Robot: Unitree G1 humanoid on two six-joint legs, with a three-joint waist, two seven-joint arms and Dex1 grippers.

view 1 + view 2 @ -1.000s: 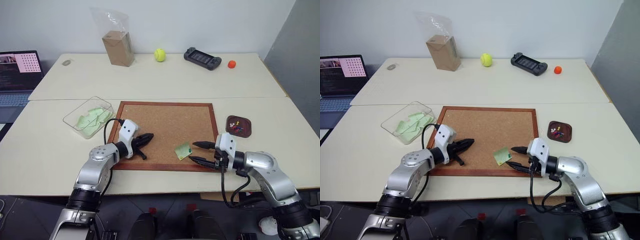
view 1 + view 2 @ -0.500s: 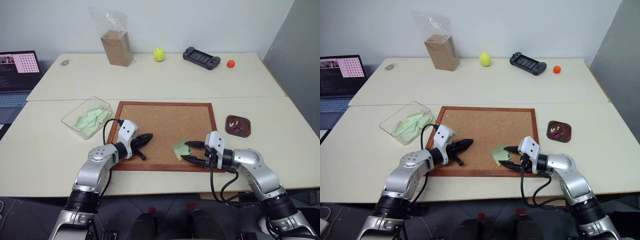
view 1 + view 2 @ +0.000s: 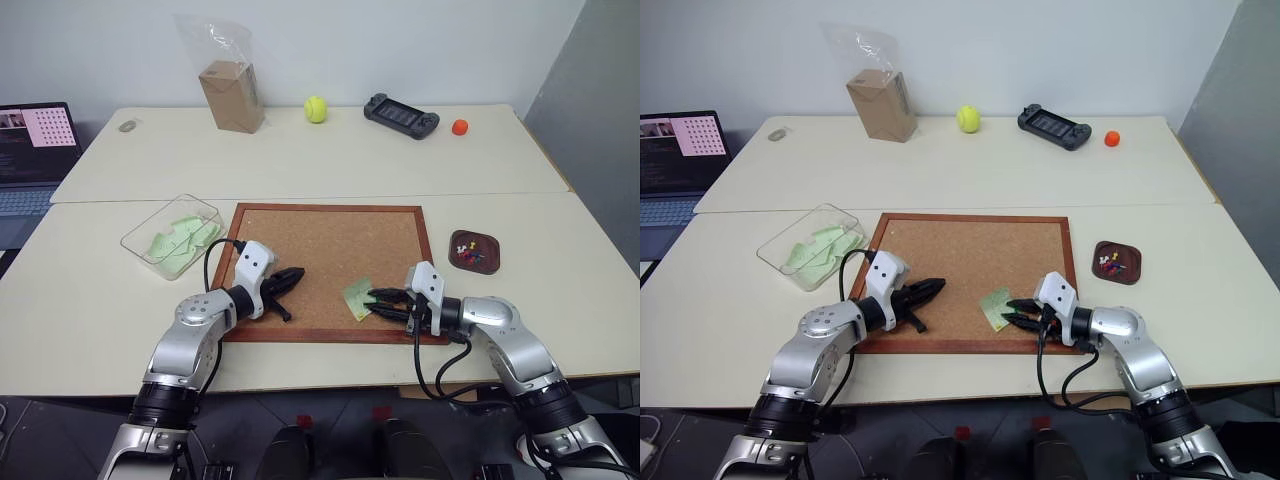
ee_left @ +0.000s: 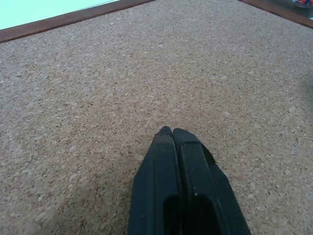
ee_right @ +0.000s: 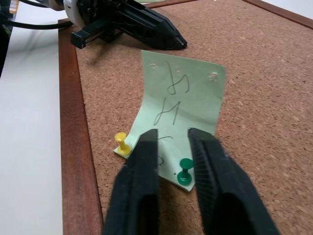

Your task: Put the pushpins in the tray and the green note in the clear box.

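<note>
Jaws of the right gripper stand narrow, straddling the near edge of the pale green square paper note, not visibly pinching it; the left gripper is pressed shut, empty, over bare cork. The note lies on the wood-framed corkboard, pinned near its edge, its free part curling up. Judged light, limp and easily torn; the pins should be taken by their heads first. The right wrist view reveals a yellow pushpin and a dark green pushpin; the head views add the clear plastic box and reddish-brown tray, well apart.
</note>
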